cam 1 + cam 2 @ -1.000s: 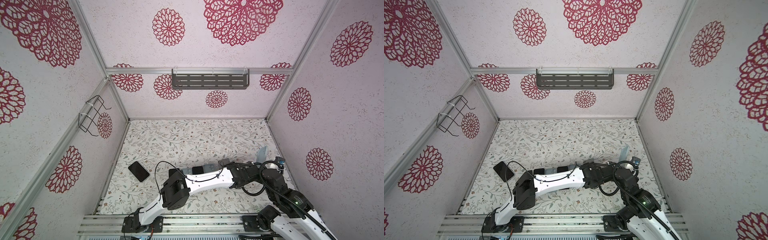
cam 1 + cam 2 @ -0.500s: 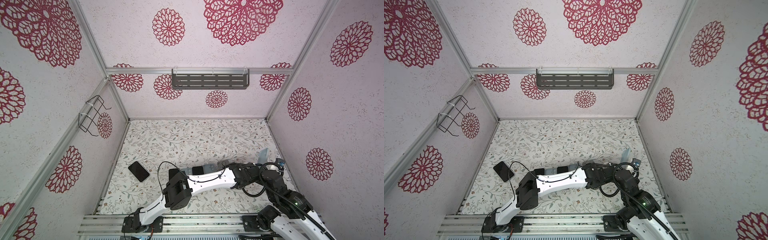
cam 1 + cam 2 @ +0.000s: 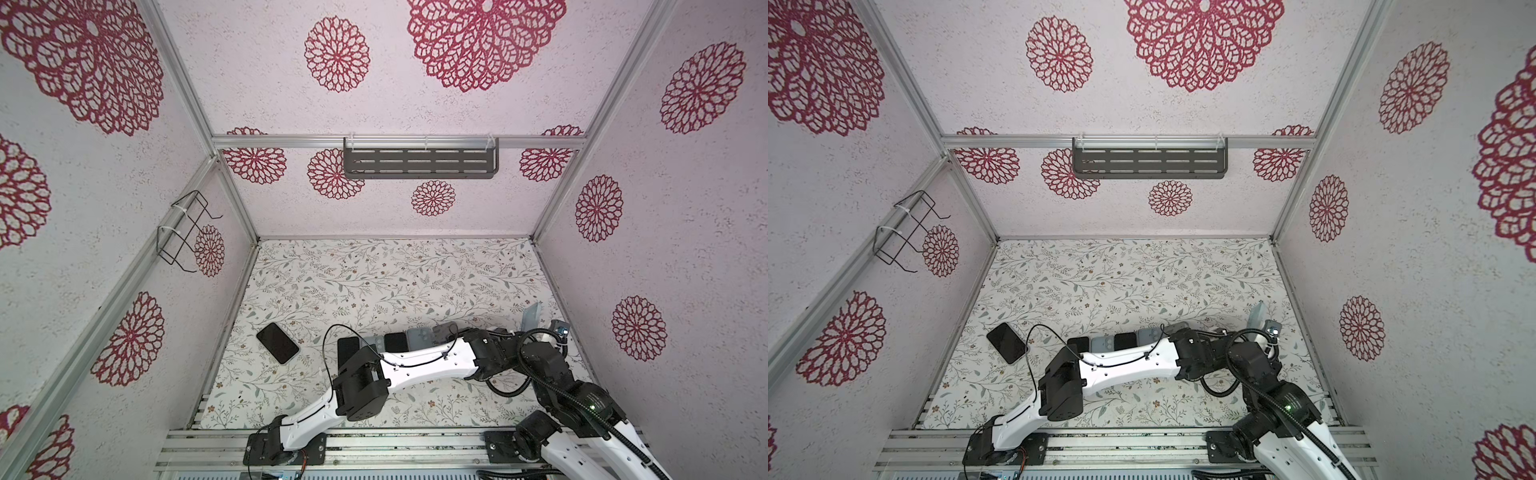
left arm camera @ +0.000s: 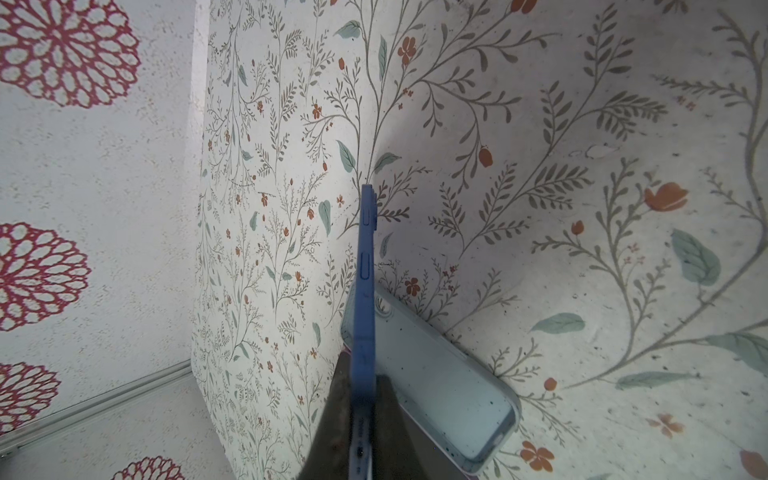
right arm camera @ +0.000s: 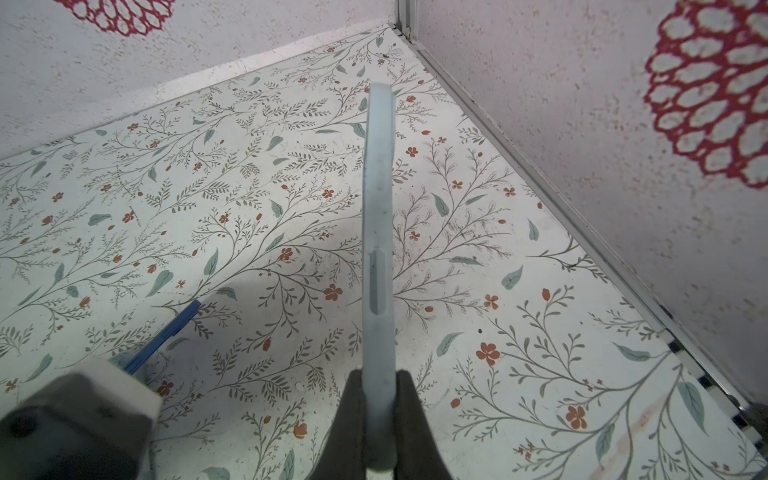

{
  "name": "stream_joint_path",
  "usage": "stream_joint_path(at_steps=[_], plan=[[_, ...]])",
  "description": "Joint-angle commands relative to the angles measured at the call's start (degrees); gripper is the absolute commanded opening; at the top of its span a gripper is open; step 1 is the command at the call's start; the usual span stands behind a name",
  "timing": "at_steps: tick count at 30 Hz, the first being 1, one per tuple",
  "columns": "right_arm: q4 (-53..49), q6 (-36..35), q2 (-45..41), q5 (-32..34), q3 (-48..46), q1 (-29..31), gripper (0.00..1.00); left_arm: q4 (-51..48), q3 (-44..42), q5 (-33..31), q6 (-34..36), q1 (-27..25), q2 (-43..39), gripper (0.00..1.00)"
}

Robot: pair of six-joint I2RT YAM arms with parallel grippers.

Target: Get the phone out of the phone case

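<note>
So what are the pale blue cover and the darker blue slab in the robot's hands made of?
The pale blue cover looks like soft silicone or rubbery plastic: matte, dust-speckled, with a moulded button strip. The darker blue slab shows a smooth, stiff edge with raised buttons, perhaps coated metal or hard plastic; unclear which.

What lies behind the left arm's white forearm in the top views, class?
A row of dark and grey phones or cases peeks out beyond the left arm; their near ends are covered.
</note>
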Motion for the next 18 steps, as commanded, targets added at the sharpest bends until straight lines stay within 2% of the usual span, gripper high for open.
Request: stream_joint_path(at_steps=[1, 18], plan=[[12.82, -1.23, -1.03, -7.98, 3.13, 1.90, 0.00, 0.05, -0.28, -3.56, -0.90, -1.94, 7.36, 0.00], [13.80, -2.19, -0.05, -7.69, 2.93, 1.81, 0.00, -2.57, 2.77, -2.98, -0.42, -2.88, 13.29, 0.00]])
